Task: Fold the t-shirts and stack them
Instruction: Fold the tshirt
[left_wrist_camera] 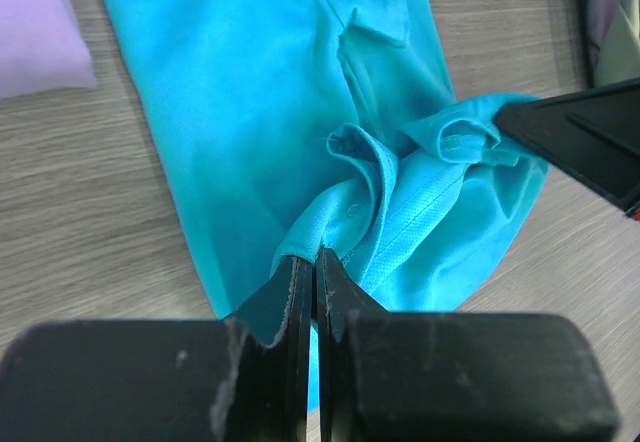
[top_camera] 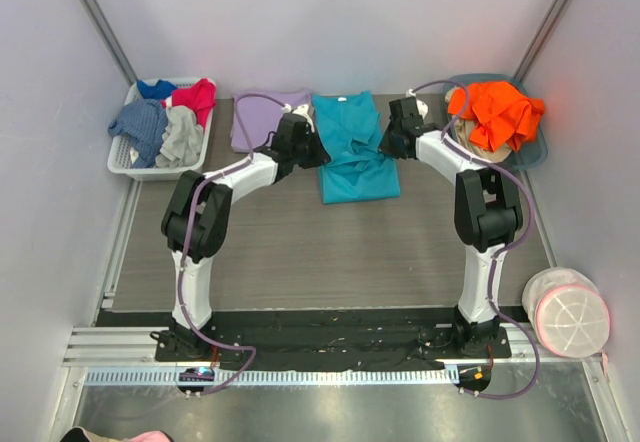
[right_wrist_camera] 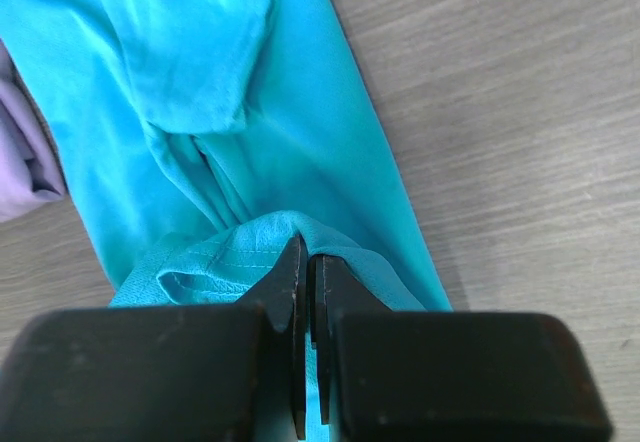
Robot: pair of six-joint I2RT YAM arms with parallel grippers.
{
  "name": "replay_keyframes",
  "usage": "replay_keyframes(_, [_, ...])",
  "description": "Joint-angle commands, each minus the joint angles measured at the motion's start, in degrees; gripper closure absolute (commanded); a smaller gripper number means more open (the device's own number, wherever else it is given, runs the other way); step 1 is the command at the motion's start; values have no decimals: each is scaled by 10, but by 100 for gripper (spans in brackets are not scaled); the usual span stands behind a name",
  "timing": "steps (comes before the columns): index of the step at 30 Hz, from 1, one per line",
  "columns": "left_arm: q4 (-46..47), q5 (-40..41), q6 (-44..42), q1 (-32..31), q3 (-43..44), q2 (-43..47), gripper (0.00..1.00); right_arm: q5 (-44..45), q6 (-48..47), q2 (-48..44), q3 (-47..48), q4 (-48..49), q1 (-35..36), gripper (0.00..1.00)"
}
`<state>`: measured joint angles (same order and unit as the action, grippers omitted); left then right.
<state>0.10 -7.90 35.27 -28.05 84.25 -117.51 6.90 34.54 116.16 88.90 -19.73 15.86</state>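
On the table (top_camera: pixel 300 252), left fingers (left_wrist_camera: pixel 296 302) and right fingers (right_wrist_camera: pixel 290 282) pinch the teal t-shirt (top_camera: pixel 355 152), covering its sides.

Mounted side by side at the near edge, both reaching forward and leaning inward toward each other. On the left, elbow raised and forearm angled rightward, with the left pincer (left_wrist_camera: pixel 315 267) low, jaws pressed together on a bunched fold of the teal t-shirt (left_wrist_camera: pixel 250 112). On the right, roughly mirrored, forearm angled leftward, with the right pincer (right_wrist_camera: pixel 305 262) likewise clamped tight on a fold of that same shirt.
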Motion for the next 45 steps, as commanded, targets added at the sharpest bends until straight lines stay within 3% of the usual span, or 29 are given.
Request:
replay_keyframes(1, [1,-17,-13,12,18,-10,100,-7,-11,13,50,13,-7,99])
replay_keyframes(13, [1,-31,-7,27,62,-53,100,-25,-11,71,121,1,-27,98])
replay_keyframes(15, [1,-34,-6,31,80,-67,99,-36,-18,88,135,2,-29,79])
replay_keyframes(16, [1,-36,-5,34,90,-72,94,-40,-24,96,158,2,-33,68])
replay_keyframes(17, [-4,-40,-5,39,100,-84,86,-48,-30,104,171,0,-37,51])
replay_keyframes(18, [-18,-41,-5,42,128,-89,68,-49,-42,118,186,-7,-41,46])
replay_keyframes(20, [-38,-46,-5,55,166,-96,50,-41,-53,125,222,-21,-55,35])
replay_keyframes(21, [-41,-46,-5,61,175,-95,28,-38,-61,123,229,-25,-62,32])
replay_keyframes(22, [-47,-46,-5,65,182,-93,17,-34,-62,118,232,-28,-66,30])
replay_keyframes(23, [-48,-45,-5,73,192,-90,10,-33,-64,111,227,-31,-78,29])
replay_keyframes(27, [-52,-45,-5,83,175,-58,0,-40,-71,64,161,-27,-91,27])
replay_keyframes(31, [-27,-71,11,83,114,-33,0,-83,-65,12,59,-11,-91,26])
replay_keyframes(36, [27,-78,28,77,-29,29,0,-128,-57,-40,-56,32,-91,25])
replay_keyframes(45, [115,-68,61,44,-203,100,0,-200,-57,-59,-164,81,-90,25])
